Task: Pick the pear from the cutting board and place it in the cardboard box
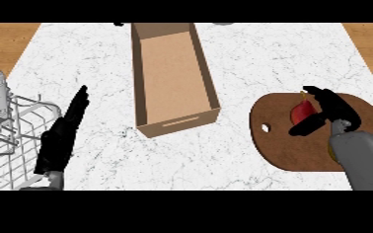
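Pear (301, 110) is seen in the head view at the right of the frame, on the cutting board (280, 148), enclosed by the curled fingers and thumb of the right hand (336, 109). The left hand (59, 138) is rested at lower left, fingers straight. A straight lift is advised first. The pear should then be carried left over the cardboard box (171, 74), with its right wall cleared.

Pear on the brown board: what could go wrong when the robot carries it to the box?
1. The right hand curls its fingers round the pear, but much of the pear still shows, so it might slip out when lifted off the cutting board.
2. The cardboard box is narrow with tall walls, so the hand could bump a wall, or the pear could land on the counter beside it.
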Tool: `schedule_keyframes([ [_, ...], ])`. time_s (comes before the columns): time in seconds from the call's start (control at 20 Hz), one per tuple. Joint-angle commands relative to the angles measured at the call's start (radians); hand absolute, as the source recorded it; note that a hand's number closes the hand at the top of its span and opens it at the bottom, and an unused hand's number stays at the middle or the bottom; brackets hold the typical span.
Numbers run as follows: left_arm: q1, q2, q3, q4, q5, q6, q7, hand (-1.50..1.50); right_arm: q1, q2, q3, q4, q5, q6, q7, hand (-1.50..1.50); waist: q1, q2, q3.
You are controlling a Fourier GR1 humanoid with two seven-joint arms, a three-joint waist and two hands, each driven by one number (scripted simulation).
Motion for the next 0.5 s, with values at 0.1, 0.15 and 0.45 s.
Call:
schedule_keyframes([
  [0.1, 0.01, -0.01, 0.04, 0.004, -0.026, -0.005, 0.008, 0.0, 0.004, 0.018, 0.006, 0.069, 0.085, -0.058, -0.109, 1.5, 0.003, 0.001, 0.0],
  [0.15, 0.001, -0.009, 0.033, 0.036, -0.043, 0.001, -0.004, 0.0, 0.048, 0.023, 0.031, 0.01, 0.117, -0.097, -0.1, 1.5, 0.0, 0.0, 0.0],
  [0.45, -0.008, -0.015, 0.049, 0.044, -0.044, -0.004, -0.027, 0.0, -0.015, -0.025, 0.017, 0.089, 0.231, -0.191, -0.15, 1.5, 0.005, 0.001, 0.0],
])
